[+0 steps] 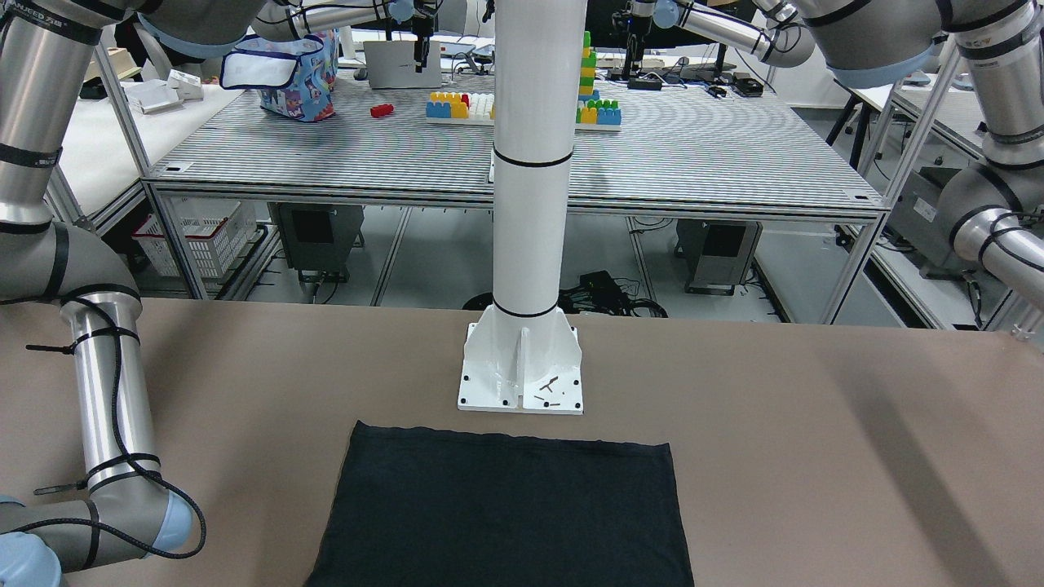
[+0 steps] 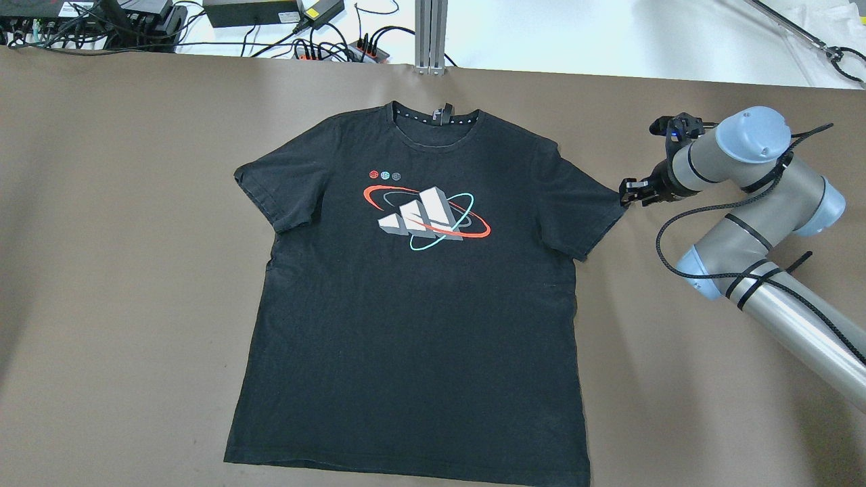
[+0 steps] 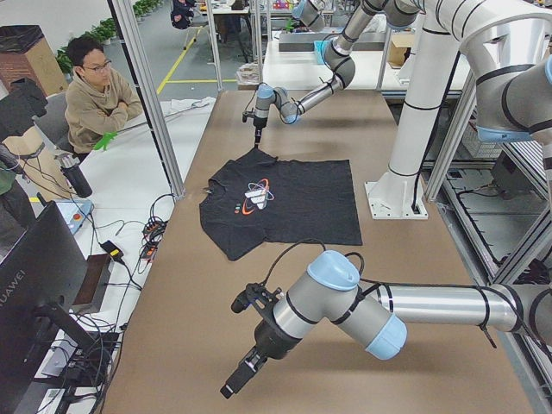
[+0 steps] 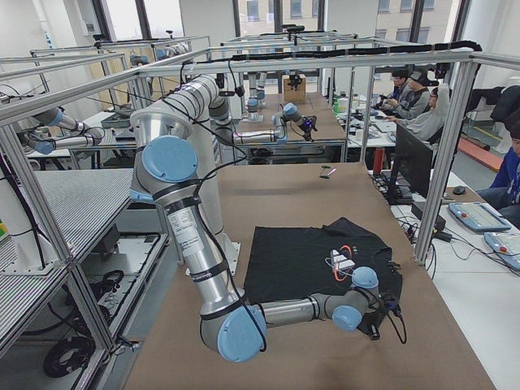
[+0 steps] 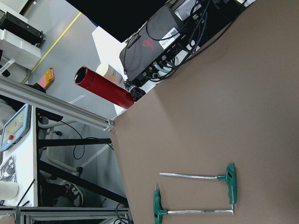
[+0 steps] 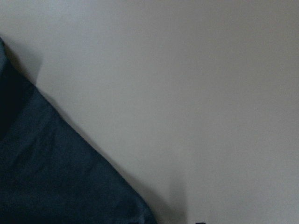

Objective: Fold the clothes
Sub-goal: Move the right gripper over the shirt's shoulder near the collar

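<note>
While the shirt (image 2: 419,304) lies flat and print-up mid-worktop (image 2: 115,284), collar at 12 o'clock and hem at 6, the right end effector (image 2: 634,192) sits right at the tip of the 3 o'clock sleeve (image 2: 583,203). It's touching or just off it, and it's half open, though whether it's closing I cannot tell. This looks like the first pinch. It wants the sleeve hem only, lifted low and carried towards 9 across the chest, so the body doesn't wrinkle. The left end effector (image 3: 233,386) hangs well off towards 9 o'clock, state impossible to tell. Wide worktop shows beyond both sleeves; the hem lies near the pillar base (image 1: 522,383).
</note>
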Robot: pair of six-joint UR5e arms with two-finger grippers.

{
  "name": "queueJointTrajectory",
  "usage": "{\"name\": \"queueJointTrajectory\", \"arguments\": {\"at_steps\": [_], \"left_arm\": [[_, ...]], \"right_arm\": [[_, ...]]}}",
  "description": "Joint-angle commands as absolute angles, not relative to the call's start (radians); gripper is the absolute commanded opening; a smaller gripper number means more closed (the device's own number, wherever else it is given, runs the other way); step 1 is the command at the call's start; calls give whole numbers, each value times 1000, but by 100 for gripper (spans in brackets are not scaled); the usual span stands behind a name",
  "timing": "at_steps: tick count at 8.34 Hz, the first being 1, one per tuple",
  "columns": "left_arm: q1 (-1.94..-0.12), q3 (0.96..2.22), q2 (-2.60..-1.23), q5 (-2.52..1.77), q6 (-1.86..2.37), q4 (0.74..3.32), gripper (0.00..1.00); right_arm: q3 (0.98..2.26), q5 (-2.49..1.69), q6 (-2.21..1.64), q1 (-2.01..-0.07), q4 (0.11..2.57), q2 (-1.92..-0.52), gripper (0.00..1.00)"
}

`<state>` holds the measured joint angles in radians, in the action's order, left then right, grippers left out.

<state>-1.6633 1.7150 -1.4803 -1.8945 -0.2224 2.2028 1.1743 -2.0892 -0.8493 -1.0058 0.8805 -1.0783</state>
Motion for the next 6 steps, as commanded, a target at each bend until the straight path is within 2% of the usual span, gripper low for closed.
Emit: {"name": "queueJointTrajectory", "arguments": {"at_steps": [1, 2, 4, 6], "left_arm": [[-1663, 1715, -1480, -1894, -222, 2203, 100], [-1663, 1715, -1480, -1894, -213, 2203, 100], [-1663, 1715, -1480, -1896, -209, 2204, 100], [-1663, 1715, -1480, -1898, -207, 2204, 100]], "right_arm": [[1164, -2088, -850, -1000, 881, -1071, 17], [1164, -2089, -850, -1000, 881, -1071, 0], [1179, -2091, -854, -1002, 881, -1065, 0], [1259, -2092, -876, -1002, 890, -1060, 0]]}}
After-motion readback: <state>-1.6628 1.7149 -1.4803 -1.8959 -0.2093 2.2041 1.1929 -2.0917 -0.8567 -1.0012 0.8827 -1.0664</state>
